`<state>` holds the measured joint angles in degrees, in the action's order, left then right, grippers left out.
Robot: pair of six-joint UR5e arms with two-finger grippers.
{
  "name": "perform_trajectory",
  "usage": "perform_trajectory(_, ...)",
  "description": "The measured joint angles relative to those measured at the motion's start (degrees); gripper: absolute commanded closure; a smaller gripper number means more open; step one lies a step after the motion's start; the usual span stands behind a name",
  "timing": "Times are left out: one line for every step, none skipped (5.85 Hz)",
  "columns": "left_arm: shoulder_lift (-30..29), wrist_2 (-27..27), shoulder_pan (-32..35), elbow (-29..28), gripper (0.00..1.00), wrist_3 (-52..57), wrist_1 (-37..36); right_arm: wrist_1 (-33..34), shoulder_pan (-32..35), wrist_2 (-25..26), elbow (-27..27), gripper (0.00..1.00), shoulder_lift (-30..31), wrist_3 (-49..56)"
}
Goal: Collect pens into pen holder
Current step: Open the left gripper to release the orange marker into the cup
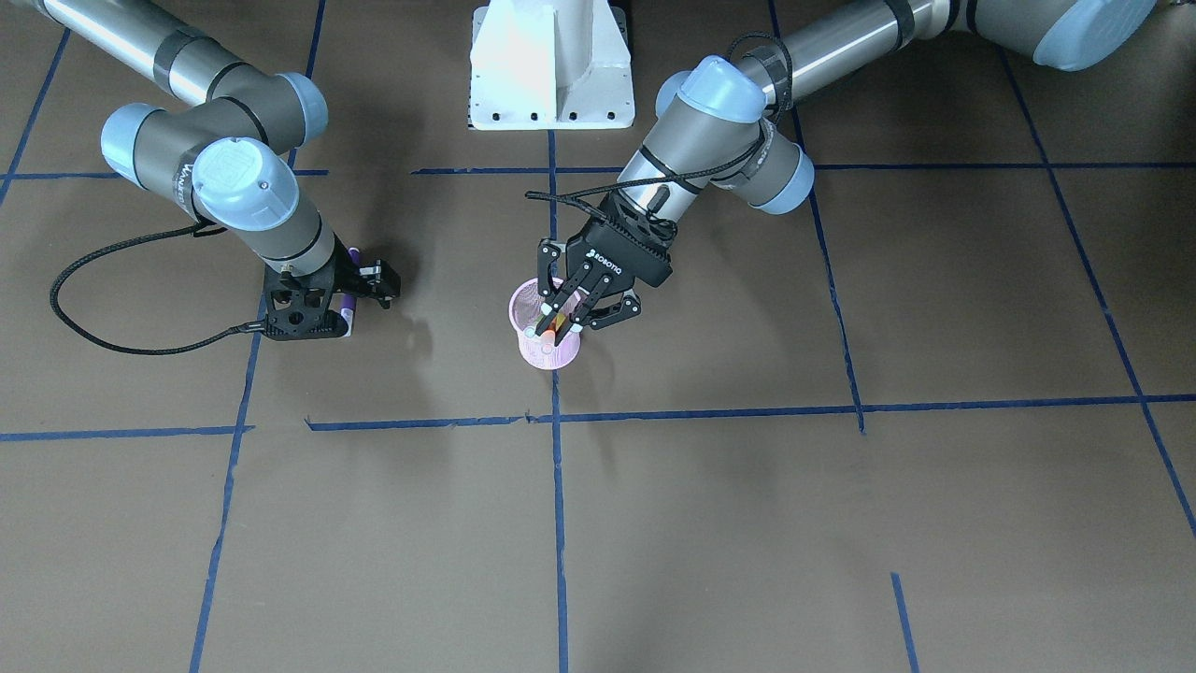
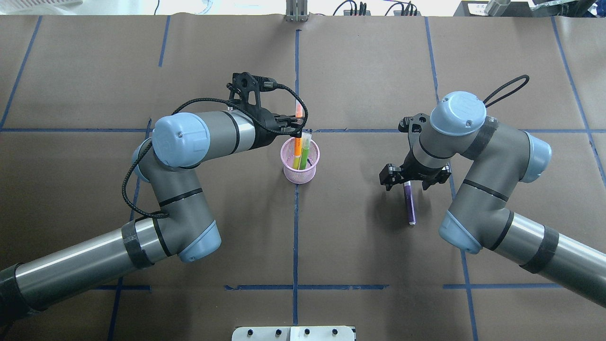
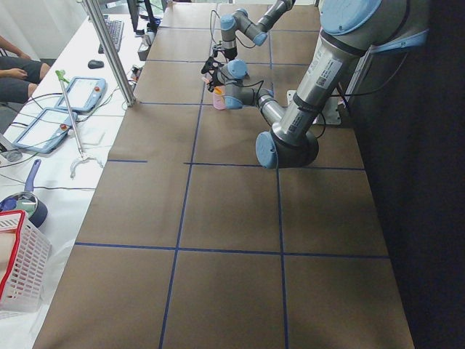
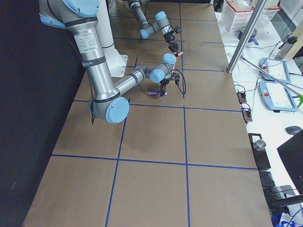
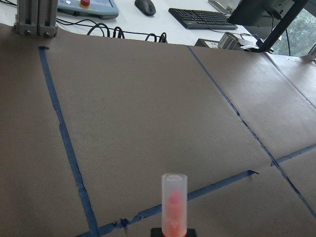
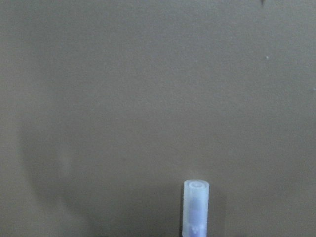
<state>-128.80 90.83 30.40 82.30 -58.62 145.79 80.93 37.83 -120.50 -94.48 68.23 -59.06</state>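
The pink wire-mesh pen holder (image 2: 296,176) (image 1: 547,353) stands at the table's middle. A green pen (image 2: 304,154) leans inside it. My left gripper (image 2: 297,132) (image 1: 559,322) hovers over the rim, shut on the orange pen (image 2: 297,149) (image 5: 174,207), whose lower end is inside the cup and whose pale cap sticks up past the fingers. The purple pen (image 2: 409,206) (image 6: 196,207) lies flat on the table to the right. My right gripper (image 2: 411,182) (image 1: 353,292) is low over its far end, open, with a finger on each side of the pen.
Brown paper with blue tape lines (image 2: 296,237) covers the table. The white robot base (image 1: 551,65) sits at the near edge. Beyond the far edge a side bench carries teach pendants (image 3: 80,91), a keyboard (image 5: 202,17) and a white basket (image 3: 18,262).
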Motion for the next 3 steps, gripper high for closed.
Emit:
perform_trajectory(0.09,-0.03,-0.09,-0.03,0.7,0.0,0.08,0.04,0.02,0.0,0.0,0.0,-0.02,-0.03)
perform_trajectory(0.12,-0.04,-0.13,-0.02,0.01,-0.03,0.1,0.12,0.15,0.0,0.0,0.0,-0.03,-0.06)
perform_trajectory(0.11,-0.07,-0.16,0.03,0.0,-0.1,0.1,0.17,0.28,0.0,0.0,0.0,-0.07,-0.08)
